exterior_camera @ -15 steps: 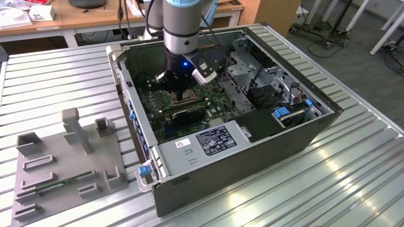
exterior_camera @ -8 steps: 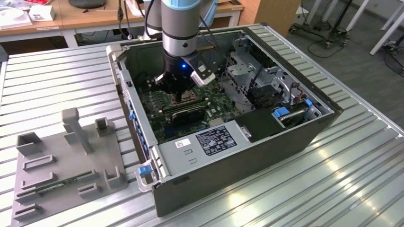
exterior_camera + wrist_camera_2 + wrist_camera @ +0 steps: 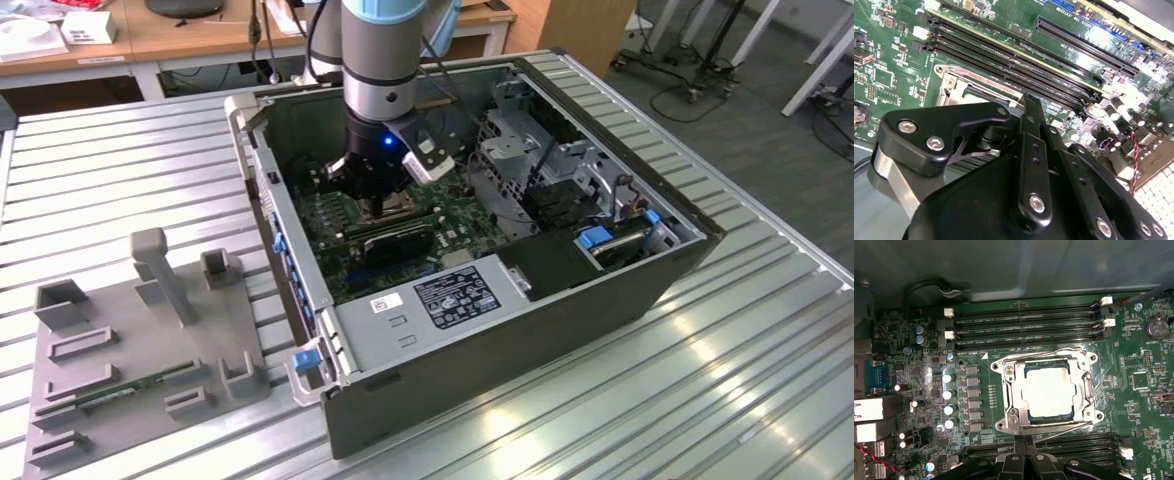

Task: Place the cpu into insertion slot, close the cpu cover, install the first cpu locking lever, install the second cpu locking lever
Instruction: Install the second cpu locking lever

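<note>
In the first wrist view the pale cpu (image 3: 1047,392) lies flat in the insertion slot (image 3: 1002,425) on the green motherboard. The silvery cpu cover (image 3: 1015,390) is folded down around it, framing the chip. Thin wire locking levers run along two opposite sides of the socket, one of them (image 3: 1034,353) beside the memory slots. My gripper (image 3: 1024,441) is shut just off the socket's edge, and I see nothing between its fingers. In the second wrist view its black fingers (image 3: 1030,107) point at the socket's cover (image 3: 956,86). In the exterior view the gripper (image 3: 390,207) is low inside the open computer case.
Long black memory slots (image 3: 1024,322) flank the socket on two sides. A row of capacitors (image 3: 948,392) stands beside it. The case walls (image 3: 287,260), a metal drive cage (image 3: 514,140) and the power supply (image 3: 427,300) hem the arm in. A grey fixture tray (image 3: 134,350) lies on the ribbed table at the exterior view's left.
</note>
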Tool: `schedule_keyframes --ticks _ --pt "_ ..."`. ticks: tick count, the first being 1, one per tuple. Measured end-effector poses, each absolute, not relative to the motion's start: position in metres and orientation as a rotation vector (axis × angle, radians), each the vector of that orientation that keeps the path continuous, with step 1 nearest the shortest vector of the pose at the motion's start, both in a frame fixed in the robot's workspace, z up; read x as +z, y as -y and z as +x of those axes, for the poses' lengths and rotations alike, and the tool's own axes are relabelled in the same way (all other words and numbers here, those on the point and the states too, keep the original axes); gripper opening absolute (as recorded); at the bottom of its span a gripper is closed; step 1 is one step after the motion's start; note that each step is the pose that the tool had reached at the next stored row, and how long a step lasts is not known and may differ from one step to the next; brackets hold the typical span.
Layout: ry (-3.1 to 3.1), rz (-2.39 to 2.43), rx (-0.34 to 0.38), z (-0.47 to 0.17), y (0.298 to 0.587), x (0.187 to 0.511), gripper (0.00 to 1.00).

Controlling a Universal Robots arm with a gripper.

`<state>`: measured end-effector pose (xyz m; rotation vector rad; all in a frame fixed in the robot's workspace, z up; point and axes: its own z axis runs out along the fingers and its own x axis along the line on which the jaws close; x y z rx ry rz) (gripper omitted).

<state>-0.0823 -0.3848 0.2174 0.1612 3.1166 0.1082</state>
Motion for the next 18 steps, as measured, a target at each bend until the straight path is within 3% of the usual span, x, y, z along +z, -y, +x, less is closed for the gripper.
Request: schedule_keyframes --ticks 18 --pt "-3.125 0.162 0.108 -0.0869 0.3844 0.2123 0.11"
